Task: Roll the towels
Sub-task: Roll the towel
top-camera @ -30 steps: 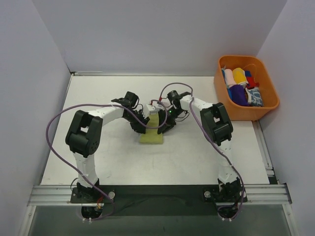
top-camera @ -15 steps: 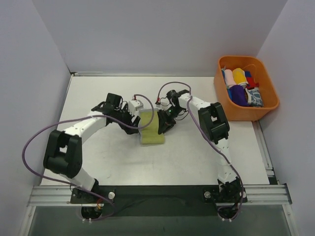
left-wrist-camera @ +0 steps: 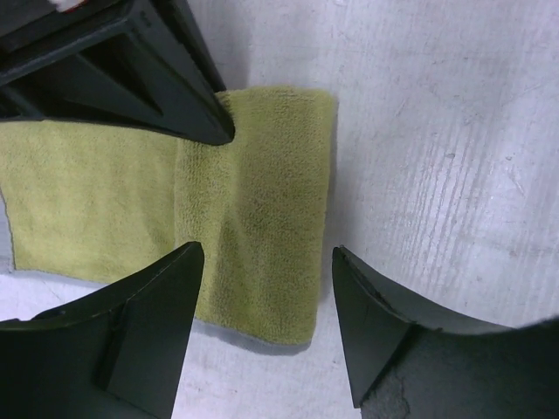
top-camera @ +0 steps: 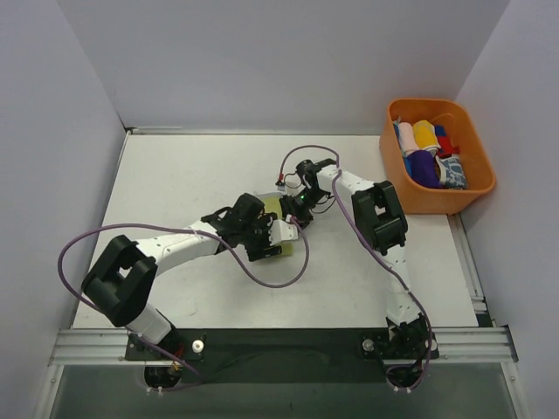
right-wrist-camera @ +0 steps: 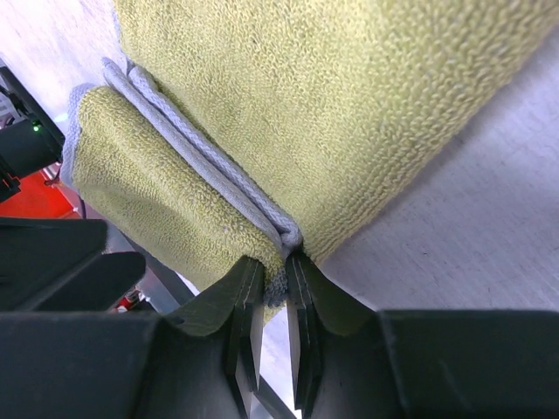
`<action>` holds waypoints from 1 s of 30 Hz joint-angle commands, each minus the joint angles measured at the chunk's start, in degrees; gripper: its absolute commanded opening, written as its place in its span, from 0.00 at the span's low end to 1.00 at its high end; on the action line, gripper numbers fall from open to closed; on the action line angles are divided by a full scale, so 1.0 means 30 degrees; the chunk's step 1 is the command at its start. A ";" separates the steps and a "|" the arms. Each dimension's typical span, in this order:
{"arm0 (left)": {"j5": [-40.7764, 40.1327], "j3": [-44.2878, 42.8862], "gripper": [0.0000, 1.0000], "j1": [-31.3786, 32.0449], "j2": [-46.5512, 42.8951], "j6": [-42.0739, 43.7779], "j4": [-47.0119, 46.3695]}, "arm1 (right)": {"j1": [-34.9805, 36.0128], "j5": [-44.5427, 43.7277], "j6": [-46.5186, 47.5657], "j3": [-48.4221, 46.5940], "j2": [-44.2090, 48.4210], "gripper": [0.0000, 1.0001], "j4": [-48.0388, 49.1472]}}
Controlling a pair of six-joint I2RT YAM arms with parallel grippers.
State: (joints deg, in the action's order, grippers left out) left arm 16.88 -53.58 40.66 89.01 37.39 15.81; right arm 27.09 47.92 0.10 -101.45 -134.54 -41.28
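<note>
Your table [top-camera: 175, 175] carries one loose piece of work, and the orange basket [top-camera: 479, 188] at the far right corner holds a heap of coloured cloths [top-camera: 426, 157], right beside your right arm.

The yellow-green towel [left-wrist-camera: 262, 209] lies flat at mid-table, straight under your left gripper [left-wrist-camera: 265, 257]. Its long axis runs crosswise in the left wrist view. The end nearest that gripper looks doubled over, making a thicker band. The left jaws stand wide apart and hold nothing. One finger sits over that band and the other over bare table just past the towel's end.

Your right gripper [right-wrist-camera: 272, 271] comes in from the far side. Its jaws are almost together, pinching the grey edge [right-wrist-camera: 210, 166] where the cloth folds back.

Both are at the towel, but the left sits squarely over the doubled end, so the next turn of the roll looks like its job.

No brand, label or writing can be read anywhere.
</note>
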 commanded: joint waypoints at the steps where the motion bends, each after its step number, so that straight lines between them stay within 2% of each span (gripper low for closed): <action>1: -0.0793 0.0340 0.70 0.0711 0.0591 0.2067 -0.1082 | 0.0022 -0.2879 0.0847 0.0799 -0.0973 0.16 -0.1094; 8: -0.1641 0.0781 0.57 0.0918 0.2230 0.3065 -0.0731 | -0.0095 -0.2644 0.0584 0.0857 -0.0944 0.16 -0.1124; 10: -0.1644 0.0345 0.46 0.0889 0.2642 0.3095 -0.0062 | -0.0095 -0.2469 0.0524 0.0828 -0.0944 0.16 -0.1124; 11: -0.1296 0.0080 0.30 0.0859 0.2992 0.3008 0.0408 | -0.0124 -0.2381 0.0466 0.0886 -0.0857 0.16 -0.1124; 12: -0.0857 -0.0299 0.24 0.0685 0.3169 0.2978 0.0992 | -0.0182 -0.2235 0.0465 0.1032 -0.0711 0.15 -0.1095; 14: 0.1067 -0.1438 0.14 0.0363 0.3695 0.2977 0.3217 | -0.0445 -0.1446 0.0379 0.1790 0.0457 0.18 -0.0049; 16: 0.2538 -0.2146 0.09 -0.0395 0.4048 0.2802 0.5181 | -0.1118 -0.1121 0.0318 0.3837 0.2644 0.25 0.1300; 17: 0.3793 -0.2961 0.07 -0.0633 0.4572 0.2599 0.5768 | -0.1381 -0.1062 0.0435 0.4542 0.3413 0.30 0.2468; 18: 0.4269 -0.3346 0.04 -0.0838 0.4896 0.2539 0.7137 | -0.2022 -0.1120 0.0842 0.5419 0.4117 0.41 0.2857; 20: 0.5968 -0.4690 0.02 -0.1541 0.5980 0.2451 0.8579 | -0.2699 -0.0976 0.1371 0.5719 0.5614 0.52 0.3065; 26: 0.9193 -0.8237 0.00 -0.3443 0.9612 0.1455 1.3004 | -0.4840 -0.0856 0.2719 0.6773 0.9304 0.62 0.2978; 30: 1.0016 -1.0550 0.00 -0.4413 1.1459 0.0811 1.5143 | -0.4959 -0.0857 0.3628 0.8675 1.2233 0.62 0.3124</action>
State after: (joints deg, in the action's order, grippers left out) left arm 44.10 -82.74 29.10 118.91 41.67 49.39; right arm 10.61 45.23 7.14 -78.32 -104.75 -30.52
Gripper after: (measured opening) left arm 0.200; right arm 0.621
